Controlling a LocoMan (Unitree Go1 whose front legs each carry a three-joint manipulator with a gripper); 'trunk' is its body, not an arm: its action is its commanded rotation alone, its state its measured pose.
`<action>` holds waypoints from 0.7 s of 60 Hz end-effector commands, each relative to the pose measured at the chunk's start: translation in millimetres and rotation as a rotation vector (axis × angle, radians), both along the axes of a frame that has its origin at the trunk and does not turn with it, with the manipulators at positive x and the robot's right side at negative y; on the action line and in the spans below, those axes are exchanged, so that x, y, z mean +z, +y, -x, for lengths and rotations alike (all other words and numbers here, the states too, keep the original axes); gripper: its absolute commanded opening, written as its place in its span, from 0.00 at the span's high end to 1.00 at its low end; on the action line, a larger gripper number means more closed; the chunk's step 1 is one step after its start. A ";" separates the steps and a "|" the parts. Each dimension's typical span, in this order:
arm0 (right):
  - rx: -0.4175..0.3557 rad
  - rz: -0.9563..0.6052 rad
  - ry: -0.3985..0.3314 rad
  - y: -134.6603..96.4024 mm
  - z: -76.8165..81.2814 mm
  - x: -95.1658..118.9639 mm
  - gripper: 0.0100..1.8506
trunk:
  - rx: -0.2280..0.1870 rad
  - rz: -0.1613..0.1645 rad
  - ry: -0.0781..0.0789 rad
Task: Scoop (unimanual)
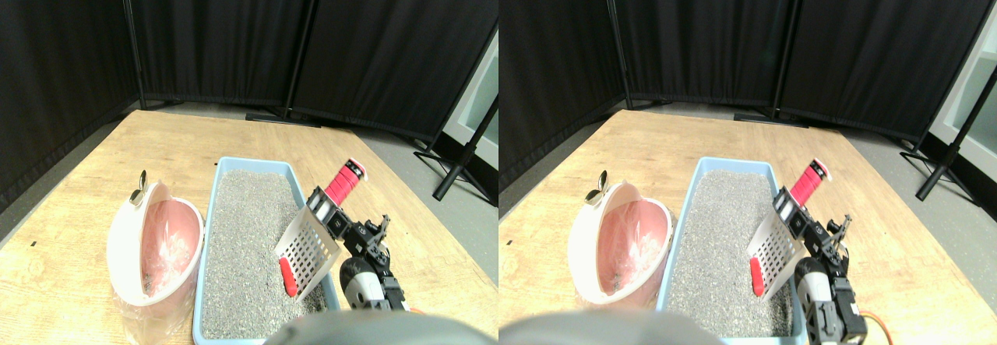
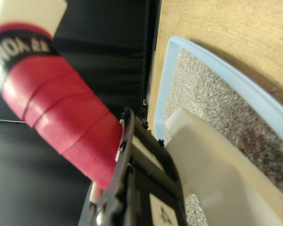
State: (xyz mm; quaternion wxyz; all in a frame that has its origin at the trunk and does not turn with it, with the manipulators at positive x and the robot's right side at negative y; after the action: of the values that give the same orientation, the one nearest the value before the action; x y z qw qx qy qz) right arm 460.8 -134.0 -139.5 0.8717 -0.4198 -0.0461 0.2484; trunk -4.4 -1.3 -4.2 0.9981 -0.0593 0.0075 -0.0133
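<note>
In the stereo pair view, the right gripper clamped the slotted white litter scoop at its red-wrapped handle, above the near right part of the blue litter tray; the scoop looked light and stiff, its taped handle the grippy place to hold, and a small red object lay in it

In the wrist view, the handle passed through the dark jaw frame, the tray's rim just beyond

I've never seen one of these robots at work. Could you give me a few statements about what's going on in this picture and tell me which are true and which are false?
1. The scoop has a red-wrapped handle. True.
2. The blue tray holds water. False: it is filled with grey litter.
3. A small red object lies in the scoop. True.
4. The pink bin stands right of the tray. False: it stands upright to the tray's left.
5. The claw holds the scoop over the tray. True.
6. The bin has no liner. False: clear plastic lines it.
</note>
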 end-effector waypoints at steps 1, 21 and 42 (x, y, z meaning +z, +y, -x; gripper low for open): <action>0.003 -0.352 0.292 5.2 -2.4 -51.1 0.98 | 0.009 0.006 0.028; -0.319 -0.781 0.353 -22.6 -25.8 -21.5 0.98 | 0.016 0.008 0.026; -0.407 -1.019 0.301 -55.9 -36.2 -4.6 0.98 | 0.016 0.013 0.017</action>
State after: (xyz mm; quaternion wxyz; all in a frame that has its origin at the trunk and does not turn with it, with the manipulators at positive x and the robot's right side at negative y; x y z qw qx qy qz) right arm 491.7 -185.5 -158.2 0.9901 0.0713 0.1007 0.0663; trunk -2.8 -3.0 -3.2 0.9982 -0.0575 0.0114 -0.0096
